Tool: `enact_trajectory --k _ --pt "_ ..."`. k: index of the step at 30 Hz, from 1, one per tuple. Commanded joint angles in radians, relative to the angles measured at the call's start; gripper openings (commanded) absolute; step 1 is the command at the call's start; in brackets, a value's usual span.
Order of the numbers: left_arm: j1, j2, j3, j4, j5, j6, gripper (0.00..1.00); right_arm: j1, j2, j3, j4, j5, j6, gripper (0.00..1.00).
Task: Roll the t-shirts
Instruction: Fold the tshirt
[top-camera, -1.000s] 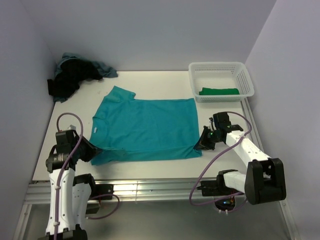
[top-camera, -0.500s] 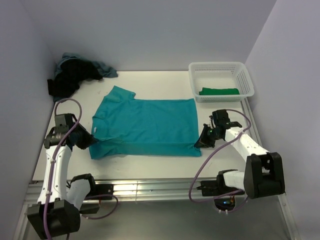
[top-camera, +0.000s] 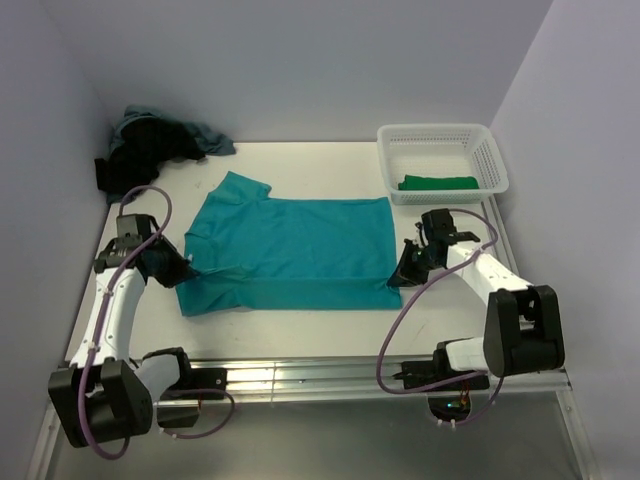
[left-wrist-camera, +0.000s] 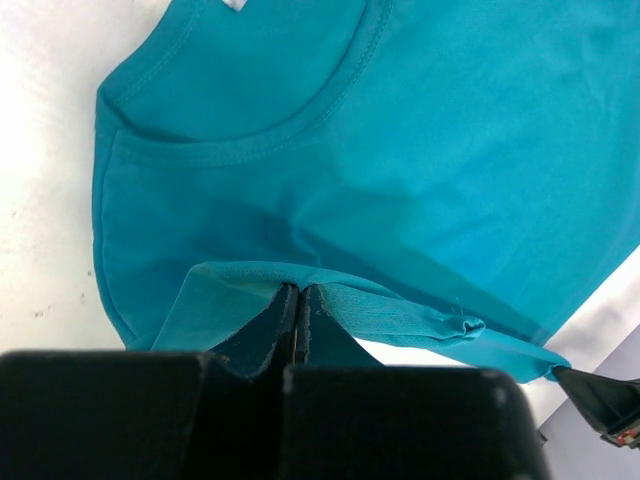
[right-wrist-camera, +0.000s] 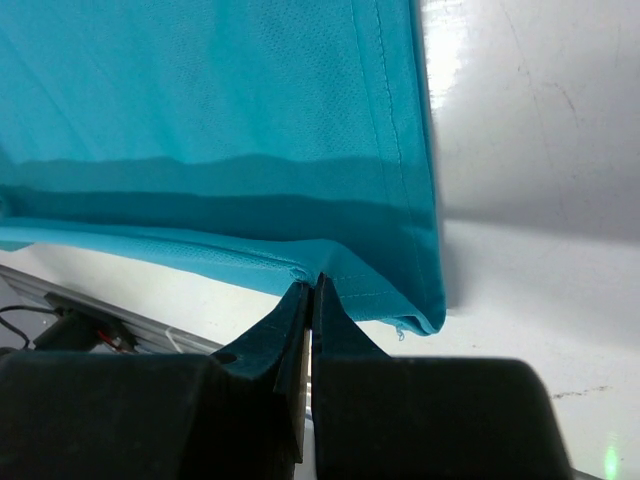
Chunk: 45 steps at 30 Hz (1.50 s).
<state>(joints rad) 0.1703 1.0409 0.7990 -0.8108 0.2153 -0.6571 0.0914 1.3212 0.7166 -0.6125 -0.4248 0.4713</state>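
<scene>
Teal cotton t-shirt (top-camera: 290, 250) is spread across the middle of the white table (top-camera: 300, 330), with the collar on the left arm's side and the hem on the right arm's side.

The left gripper (left-wrist-camera: 297, 300) has its fingers (left-wrist-camera: 262, 330) pressed together, with only a thin slit between them. They're clamped on the shirt's near edge, down by the shoulder below the neckline. That edge is lifted off the table into a little fold.

It's the same deal on the other side. The right gripper (right-wrist-camera: 310, 295) has its jaws squeezed tight on the near hem corner, and the fabric just past the tips is doubled over the flat layer.

As for containers, the white lattice basket (top-camera: 432, 129) sits at the far right corner of the table. It holds one green t-shirt (top-camera: 438, 183), bundled up against its near wall.

Over at the far left corner there's a heap with a black t-shirt (top-camera: 140, 160) and a dusty blue t-shirt (top-camera: 205, 138) crumpled together, well apart from the teal one.
</scene>
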Motion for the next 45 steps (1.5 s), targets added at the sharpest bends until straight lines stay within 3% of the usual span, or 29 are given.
enact_trajectory --k 1,9,19,45 --pt "-0.023 0.036 0.049 0.065 -0.011 0.043 0.00 0.002 0.019 0.050 0.016 0.027 -0.034 0.00" --pt "-0.118 0.137 0.094 0.091 -0.068 0.054 0.00 0.004 0.084 0.078 0.017 0.015 -0.043 0.00" --pt "-0.124 0.215 0.175 0.096 -0.080 0.083 0.00 0.004 0.127 0.132 0.008 0.023 -0.049 0.00" --pt "-0.149 0.327 0.207 0.156 -0.045 0.126 0.00 0.005 0.214 0.199 0.002 0.038 -0.045 0.00"
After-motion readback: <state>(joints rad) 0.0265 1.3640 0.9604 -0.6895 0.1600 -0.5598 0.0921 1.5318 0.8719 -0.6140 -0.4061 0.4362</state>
